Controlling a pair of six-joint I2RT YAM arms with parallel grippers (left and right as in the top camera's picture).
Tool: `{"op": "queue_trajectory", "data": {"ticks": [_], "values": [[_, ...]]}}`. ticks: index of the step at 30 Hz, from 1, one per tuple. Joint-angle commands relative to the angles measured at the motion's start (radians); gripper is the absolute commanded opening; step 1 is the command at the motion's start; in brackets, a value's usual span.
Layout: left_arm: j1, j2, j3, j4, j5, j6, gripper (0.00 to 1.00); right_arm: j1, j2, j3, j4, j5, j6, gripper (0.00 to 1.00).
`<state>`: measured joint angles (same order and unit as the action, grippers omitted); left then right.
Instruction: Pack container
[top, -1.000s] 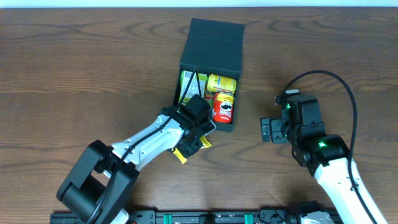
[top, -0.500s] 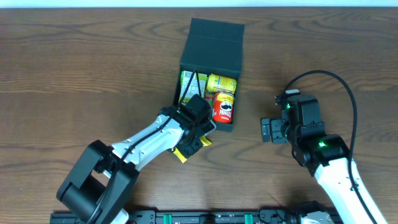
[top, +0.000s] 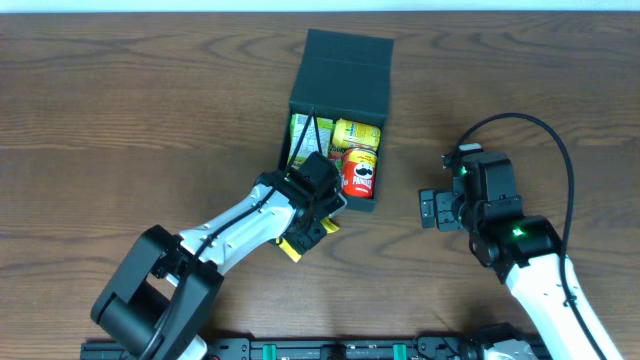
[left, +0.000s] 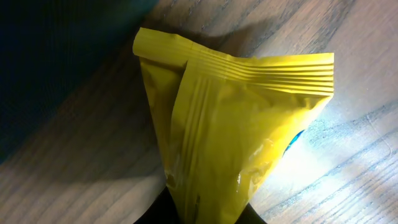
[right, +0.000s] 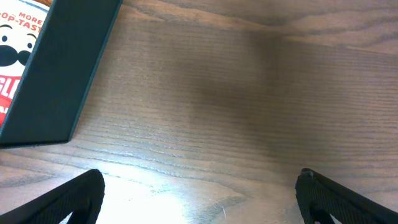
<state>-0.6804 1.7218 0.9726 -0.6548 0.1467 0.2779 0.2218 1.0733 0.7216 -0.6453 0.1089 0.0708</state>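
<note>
Nearest the arms' side of the dark wood-grain counter (top: 120, 100), the left fingers (top: 312, 228) are pressed together on a yellow crinkled foil packet (left: 236, 137), pinching its lower end. The left wrist view is filled by that packet. Its ribbed sealed edge runs across the top and a speck of blue print shows on its right side. The fingers themselves are only dark slivers cut off at the bottom edge. From above, the packet is almost hidden under the arm's end. Yellow corners poke out on either side, just beside the near left corner of the box. I cannot tell whether the packet rests on the wood.

To the right, apart from the box, the right fingers (top: 428, 210) stand spread wide and hold nothing, pointing toward the box. Their own wrist view shows two black tips in the lower corners with bare wood between them. In its upper left are the box's dark wall and a slice of a can's label.

Farther back, near the counter's far edge, sits the container, a dark green matte square box (top: 340, 75), with its open part facing the arms. The overhead view best shows what is inside. There is a red Pringles can (top: 360, 172), a yellow can (top: 357, 133) behind it and a small light-green carton (top: 300, 135) at the left. Anything beneath them cannot be made out.
</note>
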Motion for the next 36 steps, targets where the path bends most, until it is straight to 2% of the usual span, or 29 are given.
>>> {"op": "queue_trajectory", "data": {"ticks": [1, 17, 23, 29, 36], "values": [[0.003, -0.031, 0.011, -0.023, -0.019, -0.039, 0.17, -0.005, 0.000, -0.003, 0.001, 0.011, -0.008, 0.99], [0.003, -0.363, 0.011, -0.081, -0.025, -0.101, 0.19, -0.005, 0.000, -0.003, 0.001, 0.011, -0.008, 0.99], [0.003, -0.444, 0.011, 0.014, -0.025, -0.184, 0.20, -0.005, 0.000, -0.003, 0.001, 0.011, -0.008, 0.99], [0.003, -0.445, 0.011, 0.161, -0.024, -0.257, 0.19, -0.005, 0.000, -0.003, 0.001, 0.011, -0.008, 0.99], [0.003, -0.433, 0.011, 0.293, -0.025, -0.286, 0.20, -0.005, 0.000, -0.003, 0.001, 0.010, -0.008, 0.99]]}}
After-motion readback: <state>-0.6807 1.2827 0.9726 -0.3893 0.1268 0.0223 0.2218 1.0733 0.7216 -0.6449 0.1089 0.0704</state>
